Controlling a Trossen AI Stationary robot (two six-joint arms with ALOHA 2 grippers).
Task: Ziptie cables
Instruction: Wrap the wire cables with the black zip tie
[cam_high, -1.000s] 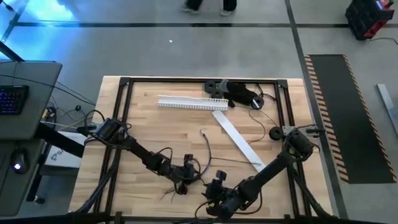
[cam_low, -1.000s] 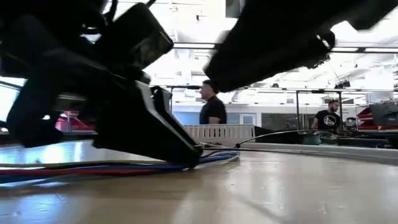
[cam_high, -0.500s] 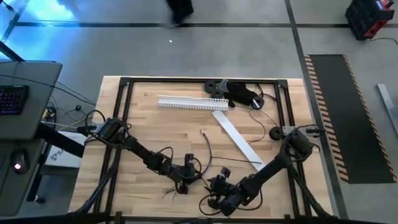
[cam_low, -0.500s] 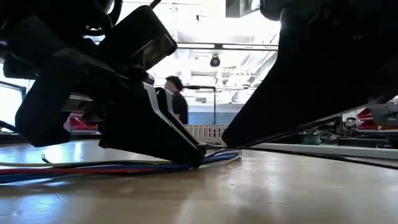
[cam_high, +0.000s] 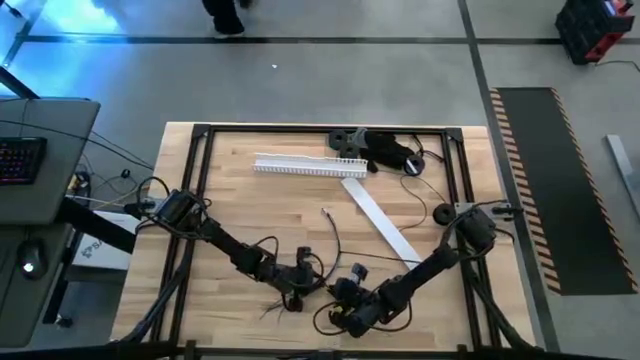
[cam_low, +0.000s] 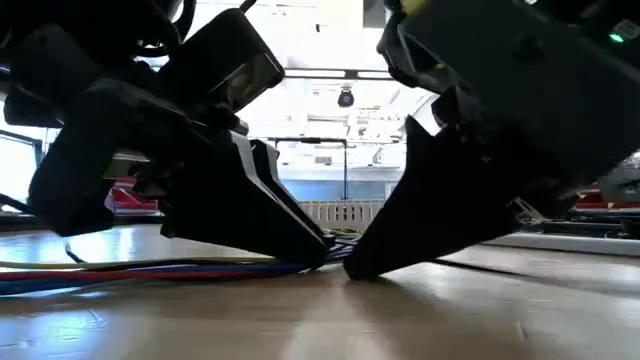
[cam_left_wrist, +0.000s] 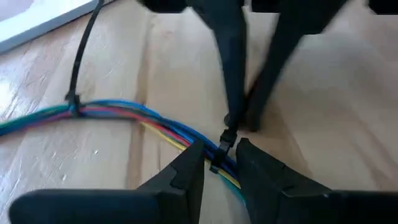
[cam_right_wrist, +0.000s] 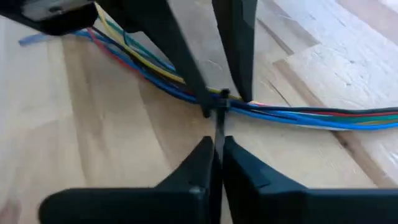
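Observation:
The cables (cam_left_wrist: 124, 113), a bunch of blue, red, yellow and green wires, lie on the wooden table near its front edge (cam_low: 140, 270). One black ziptie (cam_left_wrist: 73, 102) circles them, its tail sticking up. A second black ziptie (cam_right_wrist: 222, 95) circles them where my left gripper (cam_left_wrist: 219, 163) is shut on the bunch. My right gripper (cam_right_wrist: 217, 155) stands close beside it, toward the table's right, shut on that second ziptie's tail. In the high view the two grippers (cam_high: 297, 292) (cam_high: 345, 303) meet at the front middle. My left gripper has the cable bunch (cam_left_wrist: 214, 155) between its two fingers, right at the second ziptie's loop. The fingers slant down from the table's left, their tips (cam_low: 318, 256) at the table. The bunch lies on the wood. My right gripper pinches the second ziptie's thin tail (cam_right_wrist: 218, 129) between its two fingers, a short way from the loop. Its fingers (cam_low: 365, 262) slant down from the table's right and reach the table. The tail runs straight from the loop to the fingers.
At the back lie a white slotted strip (cam_high: 305, 167), a flat white strip (cam_high: 380, 225) slanting toward the right, and a black gadget (cam_high: 385, 150) with its cord. A loose dark wire (cam_high: 330, 228) lies mid-table. A person's legs (cam_high: 225, 15) show beyond the far edge.
My right gripper has come down and toward the table's left, until its fingertips stand at the table right beside my left gripper's. My left gripper and the cables have kept still.

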